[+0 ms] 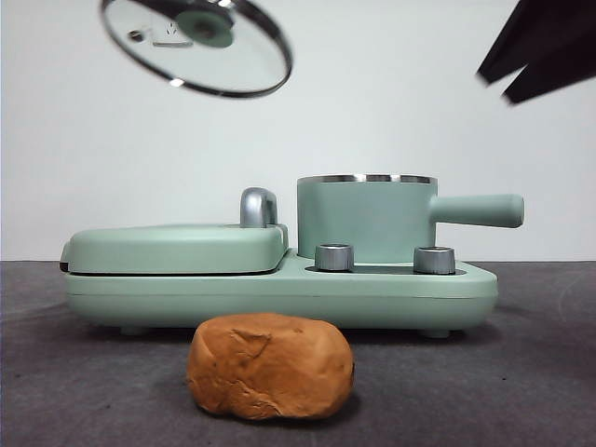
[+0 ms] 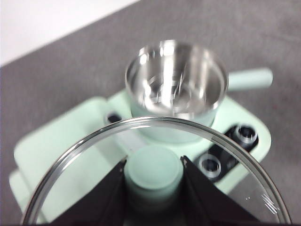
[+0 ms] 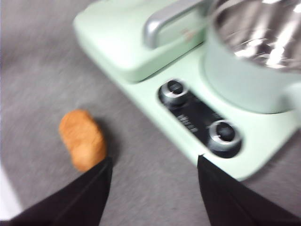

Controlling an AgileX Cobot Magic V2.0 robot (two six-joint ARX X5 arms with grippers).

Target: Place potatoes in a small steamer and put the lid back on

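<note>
Lid (image 2: 155,188) gripped in left hand (image 2: 154,172), raised above steamer (image 2: 176,89)

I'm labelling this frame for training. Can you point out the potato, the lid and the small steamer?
potato (image 1: 270,365), front view, middle of its dented front.
lid (image 1: 200,45), front view, glass underside.
small steamer (image 1: 365,223), front view, mint side wall.

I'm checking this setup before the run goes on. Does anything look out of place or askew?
Only the lid: the left gripper holds it by its knob, tilted in the air, away from the open, empty steamer. The potato lies on the table, intact.
</note>
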